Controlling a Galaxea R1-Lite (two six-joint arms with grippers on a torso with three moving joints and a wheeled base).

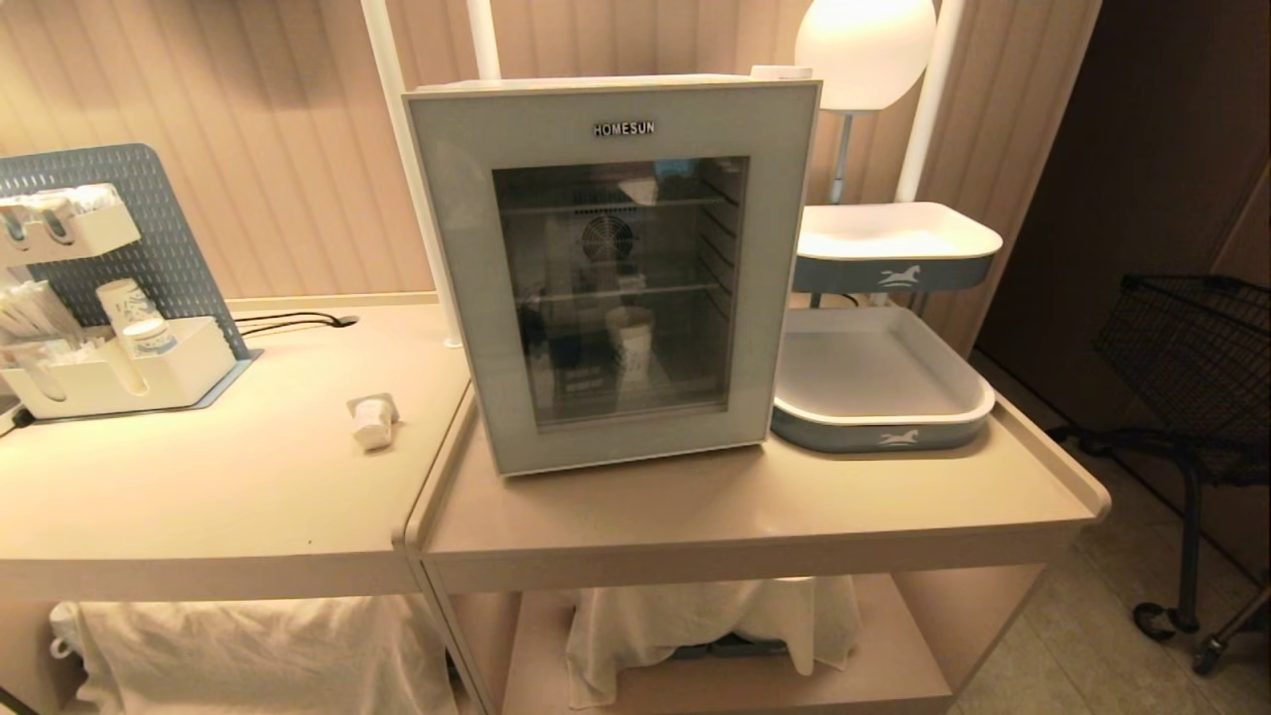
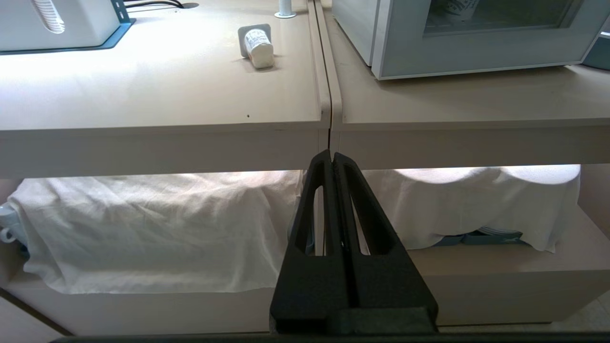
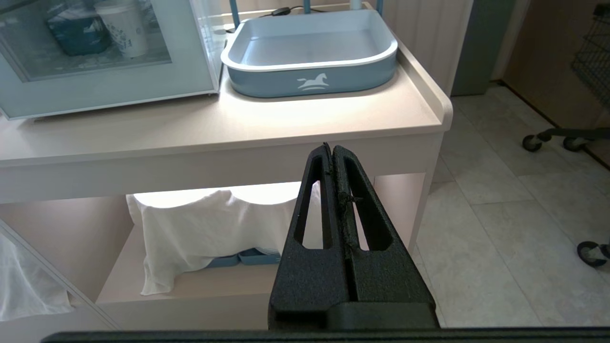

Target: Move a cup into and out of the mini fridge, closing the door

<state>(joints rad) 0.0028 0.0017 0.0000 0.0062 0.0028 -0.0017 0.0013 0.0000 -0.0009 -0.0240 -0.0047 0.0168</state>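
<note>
Trouble could start with the cup [image 1: 373, 421], lying tipped on the left table [image 1: 228, 497] beside the mini fridge [image 1: 616, 268], door [image 1: 467, 298] shut: it may roll when pinched. Left end effector [image 2: 330, 157] and right end effector [image 3: 330, 150] hang clenched and empty below the table edge.

The mini fridge [image 1: 556, 94] is white; its door [image 1: 452, 278] has a pale grey-blue frame with dark "HOMESUN" lettering. Inside stands a white paper cup [image 1: 632, 343] with a blue pattern. The small cup [image 1: 372, 421] on the left tabletop is white with faint print. To the right, the tray [image 1: 884, 433] is blue-grey with a white rim and a white horse emblem. Both grippers are black.
</note>
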